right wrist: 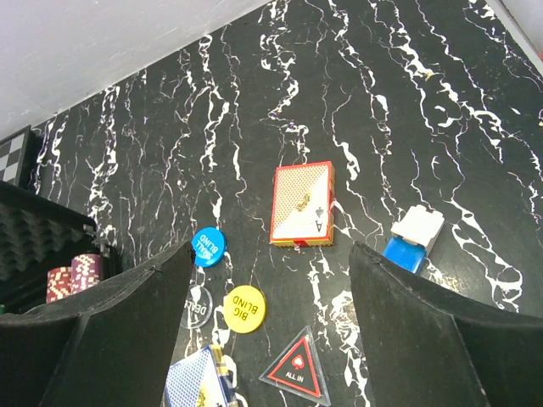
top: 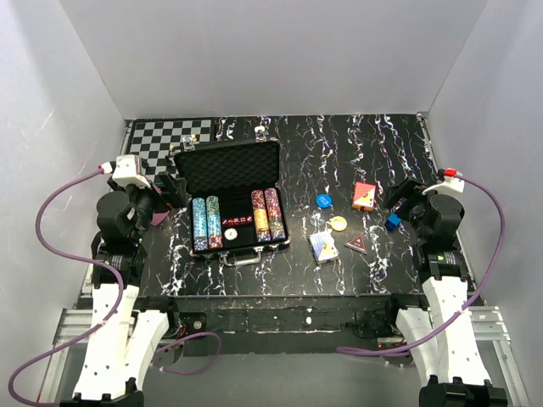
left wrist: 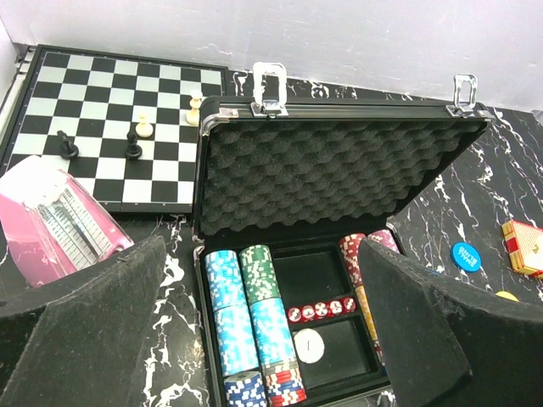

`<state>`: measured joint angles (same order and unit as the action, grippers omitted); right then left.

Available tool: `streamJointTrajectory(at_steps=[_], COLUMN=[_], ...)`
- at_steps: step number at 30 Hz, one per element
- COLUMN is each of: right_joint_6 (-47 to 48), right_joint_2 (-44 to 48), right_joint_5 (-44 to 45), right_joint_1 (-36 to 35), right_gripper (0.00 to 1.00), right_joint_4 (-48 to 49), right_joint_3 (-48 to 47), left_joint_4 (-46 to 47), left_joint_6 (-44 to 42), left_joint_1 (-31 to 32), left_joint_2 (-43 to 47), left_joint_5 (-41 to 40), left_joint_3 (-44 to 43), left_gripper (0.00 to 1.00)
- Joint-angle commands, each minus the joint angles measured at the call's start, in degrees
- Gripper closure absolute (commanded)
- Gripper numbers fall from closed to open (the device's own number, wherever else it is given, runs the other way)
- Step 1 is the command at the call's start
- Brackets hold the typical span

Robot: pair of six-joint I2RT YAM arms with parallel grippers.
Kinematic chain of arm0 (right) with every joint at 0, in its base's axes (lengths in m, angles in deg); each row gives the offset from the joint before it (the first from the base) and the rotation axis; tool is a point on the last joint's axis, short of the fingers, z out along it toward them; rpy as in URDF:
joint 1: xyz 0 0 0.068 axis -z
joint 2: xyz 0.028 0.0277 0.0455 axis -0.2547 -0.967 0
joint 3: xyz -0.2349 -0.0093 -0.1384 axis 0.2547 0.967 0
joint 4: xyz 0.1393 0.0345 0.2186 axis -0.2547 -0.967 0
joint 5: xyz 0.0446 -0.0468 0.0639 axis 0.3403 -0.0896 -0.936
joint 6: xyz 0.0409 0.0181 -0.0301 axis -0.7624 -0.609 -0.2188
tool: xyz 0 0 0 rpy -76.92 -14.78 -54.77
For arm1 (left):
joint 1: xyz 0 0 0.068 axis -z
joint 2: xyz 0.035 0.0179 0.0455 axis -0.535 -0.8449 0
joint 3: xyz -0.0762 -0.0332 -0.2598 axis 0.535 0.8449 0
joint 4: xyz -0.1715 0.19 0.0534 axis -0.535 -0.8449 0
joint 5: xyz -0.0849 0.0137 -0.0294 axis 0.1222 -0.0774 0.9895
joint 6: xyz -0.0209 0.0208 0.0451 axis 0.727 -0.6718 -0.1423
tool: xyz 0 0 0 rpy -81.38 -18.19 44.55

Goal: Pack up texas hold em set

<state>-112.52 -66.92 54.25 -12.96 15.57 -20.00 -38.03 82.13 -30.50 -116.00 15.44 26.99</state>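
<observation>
The black briefcase lies open left of centre, its foam-lined lid up. Chip rows, red dice and a white button sit in its tray. Outside it on the right lie the red deck, blue deck, blue "small blind" button, yellow "big blind" button, clear dealer button and an "all in" triangle. My left gripper is open and empty, just left of the case. My right gripper is open and empty, right of the loose pieces.
A black-and-white chessboard with a few pieces lies at the back left. A pink packet lies near the left gripper. A small blue cube sits beside the right gripper. White walls close in three sides of the marbled table.
</observation>
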Motion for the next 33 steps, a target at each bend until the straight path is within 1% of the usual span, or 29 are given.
streamJointTrajectory(at_steps=[1, 6, 11, 13, 14, 17, 20, 22, 27, 28, 30, 33], right_joint_6=[0.83, 1.18, 2.41, 2.76, 3.02, 3.99, 4.52, 5.13, 6.63, 6.8, 7.25, 6.46], right_joint_2=[0.07, -0.11, -1.42, -2.56, -2.92, -4.5, -6.87, -8.63, -13.72, -14.95, -17.59, -22.15], right_joint_5=[-1.2, -2.26, -2.26, -2.26, -4.09, -4.98, -5.51, -5.51, -3.76, -2.97, 2.55, 7.75], right_joint_1=[-0.05, -0.13, -0.13, -0.13, -0.13, -0.13, -0.13, -0.48, -1.8, -4.24, -7.94, -15.49], right_gripper=[0.18, 0.18, 0.19, 0.2, 0.21, 0.22, 0.24, 0.28, 0.32, 0.32, 0.32, 0.32], right_joint_4=[2.4, 2.31, -0.24, -2.25, -3.31, -6.21, -10.86, -15.16, -22.55, -23.96, -26.07, -27.75], right_joint_3=[-0.28, -0.54, -2.3, -3.79, -4.41, -6.6, -10.03, -12.49, -17.59, -18.47, -20.22, -22.25], left_joint_4=[0.85, 0.41, -0.03, -0.47, -0.47, -0.82, -1.0, -0.82, -0.65, -0.65, -0.73, -0.73], left_joint_6=[0.47, 0.47, -0.06, -0.76, -0.85, -1.37, -1.73, -1.73, -2.08, -2.08, -2.08, -2.17], left_joint_1=[0.18, 0.17, 0.18, 0.18, 0.26, 0.17, 0.17, 0.17, 0.26, 0.26, 0.26, 0.26], left_joint_2=[-0.47, -0.73, -1.34, -1.78, -1.87, -1.52, -1.26, -1.34, -1.52, -1.52, -1.43, -1.52], left_joint_5=[-0.84, -1.72, -2.25, -1.9, -1.98, -3.03, -2.78, -1.9, -1.02, -1.19, -1.54, -1.81], left_joint_3=[0.53, 0.18, 0.62, 0.27, 0.27, 0.53, 0.62, 0.62, 0.71, 0.71, 0.71, 0.79], left_gripper=[0.02, 0.02, 0.02, 0.02, 0.02, 0.02, 0.02, 0.02, 0.02, 0.02, 0.02, 0.02])
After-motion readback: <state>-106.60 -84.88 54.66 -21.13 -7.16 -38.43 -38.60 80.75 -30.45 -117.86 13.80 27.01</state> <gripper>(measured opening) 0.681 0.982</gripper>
